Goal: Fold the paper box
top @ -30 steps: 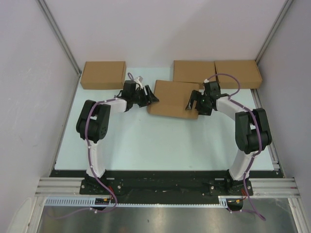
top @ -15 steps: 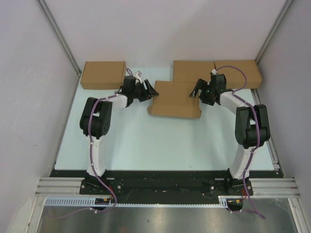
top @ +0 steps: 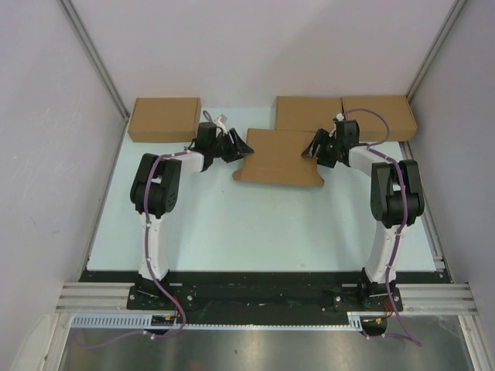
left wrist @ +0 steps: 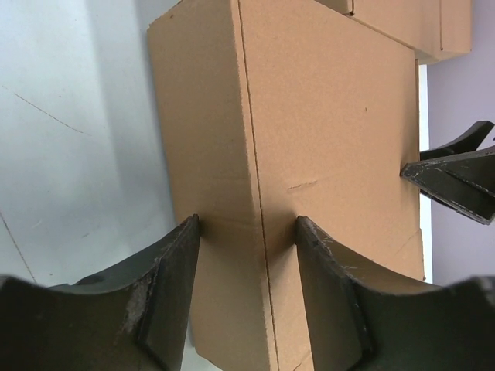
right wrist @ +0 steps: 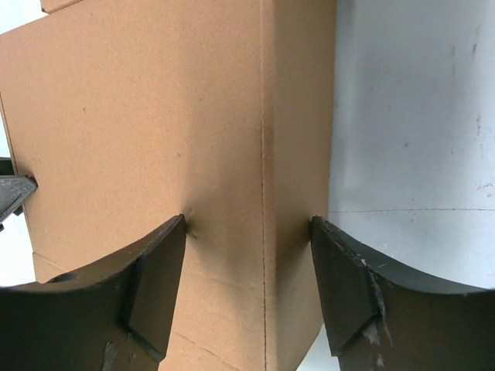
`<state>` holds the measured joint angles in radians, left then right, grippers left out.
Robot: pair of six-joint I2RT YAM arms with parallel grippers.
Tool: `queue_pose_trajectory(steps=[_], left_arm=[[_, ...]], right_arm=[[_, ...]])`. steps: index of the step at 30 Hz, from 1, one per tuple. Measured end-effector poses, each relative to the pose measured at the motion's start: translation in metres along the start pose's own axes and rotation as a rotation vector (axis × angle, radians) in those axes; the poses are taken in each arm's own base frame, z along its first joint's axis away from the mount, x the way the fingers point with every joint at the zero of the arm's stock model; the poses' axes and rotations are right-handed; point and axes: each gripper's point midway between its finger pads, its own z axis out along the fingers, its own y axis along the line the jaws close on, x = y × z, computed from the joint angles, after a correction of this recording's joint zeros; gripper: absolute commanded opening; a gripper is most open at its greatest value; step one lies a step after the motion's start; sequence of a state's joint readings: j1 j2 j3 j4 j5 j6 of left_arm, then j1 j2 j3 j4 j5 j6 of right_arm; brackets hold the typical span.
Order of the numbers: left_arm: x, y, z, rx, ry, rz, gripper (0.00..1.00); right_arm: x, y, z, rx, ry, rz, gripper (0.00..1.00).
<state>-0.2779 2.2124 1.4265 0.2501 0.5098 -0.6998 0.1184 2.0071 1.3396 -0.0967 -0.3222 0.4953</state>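
Note:
The paper box lies closed and flat in the middle of the table's far half, a brown cardboard rectangle. My left gripper straddles its left end. In the left wrist view the paper box has one long edge between the gripper's two fingers, one fingertip on the top face, the other on the side wall. My right gripper holds the right end the same way. There its fingers press the paper box on the top and side, gripper astride the edge.
Three other brown cardboard boxes lie along the far edge: one at the left and two side by side at the right, just behind the paper box. Grey walls close in both sides of the table.
The right gripper moved from the box's front right corner up to its right end. Both grippers narrowed onto the box ends. The box turned slightly and now lies squarer.

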Motion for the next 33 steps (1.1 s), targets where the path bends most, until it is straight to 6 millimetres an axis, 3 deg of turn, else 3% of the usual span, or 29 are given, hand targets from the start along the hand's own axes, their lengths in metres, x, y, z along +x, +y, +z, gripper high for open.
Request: queue_pose_trajectory(steps=[10,16,25,29,33], left_arm=[[0.001,0.002,0.000,0.007,-0.010,0.005,0.58],[0.001,0.003,-0.001,0.001,-0.013,0.006,0.59],[0.001,0.006,-0.010,-0.031,-0.027,-0.002,0.61],[0.000,0.006,-0.024,-0.070,-0.034,-0.014,0.63],[-0.017,-0.007,-0.037,-0.073,-0.082,-0.001,0.63]], right_arm=[[-0.002,-0.005,-0.007,0.050,-0.029,-0.003,0.82],[0.003,-0.009,-0.033,0.150,-0.033,-0.024,0.87],[-0.011,0.005,-0.079,0.181,-0.111,-0.053,0.88],[-0.014,0.013,-0.086,0.172,-0.131,-0.062,0.87],[-0.009,0.018,-0.085,0.167,-0.122,-0.073,0.86]])
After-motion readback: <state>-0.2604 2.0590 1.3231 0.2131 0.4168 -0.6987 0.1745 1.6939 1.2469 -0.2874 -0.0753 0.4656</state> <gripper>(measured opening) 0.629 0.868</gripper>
